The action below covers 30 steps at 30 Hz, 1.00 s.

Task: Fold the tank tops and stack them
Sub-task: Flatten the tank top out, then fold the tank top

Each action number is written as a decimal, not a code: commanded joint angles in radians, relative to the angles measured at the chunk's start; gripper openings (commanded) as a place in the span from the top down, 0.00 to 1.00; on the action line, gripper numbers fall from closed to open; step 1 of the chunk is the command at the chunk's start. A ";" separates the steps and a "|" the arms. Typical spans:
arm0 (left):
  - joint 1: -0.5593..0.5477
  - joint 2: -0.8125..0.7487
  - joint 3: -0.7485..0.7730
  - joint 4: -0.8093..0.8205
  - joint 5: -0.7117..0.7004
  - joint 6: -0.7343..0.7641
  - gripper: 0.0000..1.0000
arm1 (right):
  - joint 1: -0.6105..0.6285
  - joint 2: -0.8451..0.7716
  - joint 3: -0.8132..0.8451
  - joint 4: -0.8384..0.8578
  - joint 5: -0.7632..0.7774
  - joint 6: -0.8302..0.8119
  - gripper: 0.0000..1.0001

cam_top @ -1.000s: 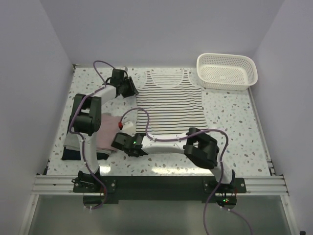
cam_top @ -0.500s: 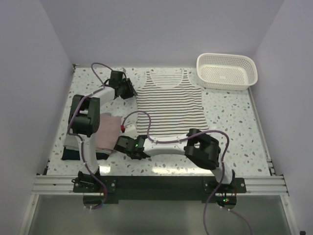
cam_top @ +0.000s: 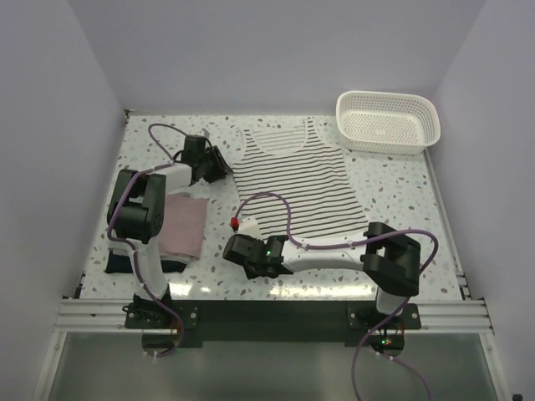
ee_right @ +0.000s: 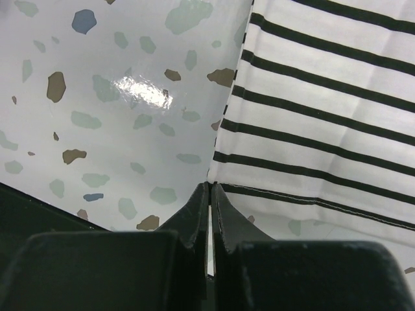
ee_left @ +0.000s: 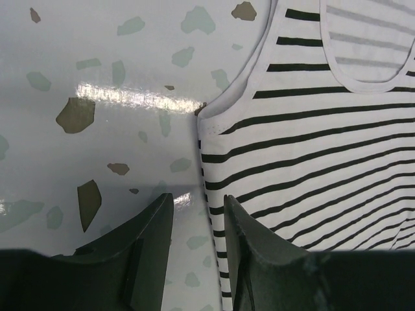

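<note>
The white tank top with black stripes point(cam_top: 292, 180) lies flat mid-table, its hem skewed to the right. My left gripper point(cam_top: 222, 165) is open at its left armhole edge. In the left wrist view point(ee_left: 198, 210) one finger is over the striped cloth point(ee_left: 311, 149) and the other over bare table. My right gripper point(cam_top: 245, 236) is shut on the near-left hem corner, and in the right wrist view the jaws point(ee_right: 211, 188) pinch that corner point(ee_right: 311, 123). The folded pink top point(cam_top: 184, 225) lies on the dark navy top point(cam_top: 121, 264) at the near left.
A white lattice basket point(cam_top: 384, 140) stands at the far right corner. Purple cables loop over both arms. White walls close in the speckled table point(cam_top: 401, 200) on three sides.
My right gripper has moved right, dragging the hem corner, so the striped top's lower part swung right. The left gripper shifted slightly left and nearer. The pink top is uncovered.
</note>
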<state>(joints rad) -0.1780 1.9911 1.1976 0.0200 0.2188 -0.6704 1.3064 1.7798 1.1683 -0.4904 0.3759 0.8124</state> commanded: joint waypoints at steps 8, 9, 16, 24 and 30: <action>0.005 0.058 0.095 0.017 -0.044 -0.008 0.61 | 0.002 -0.057 0.037 -0.010 -0.012 0.025 1.00; 0.005 0.064 0.100 0.015 -0.047 -0.011 0.62 | 0.002 -0.059 0.039 -0.014 -0.011 0.025 1.00; -0.020 0.113 0.128 -0.015 -0.113 -0.003 0.64 | 0.002 -0.088 0.028 -0.016 -0.009 0.033 1.00; -0.038 0.147 0.151 -0.018 -0.137 0.002 0.69 | 0.002 -0.115 0.013 -0.010 -0.006 0.033 1.00; -0.043 0.138 0.151 -0.061 -0.174 0.000 0.89 | 0.002 -0.120 -0.004 0.012 -0.020 0.037 1.00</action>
<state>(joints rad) -0.2150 2.1101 1.3445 0.0315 0.0956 -0.6739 1.3064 1.7061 1.1698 -0.4999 0.3706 0.8291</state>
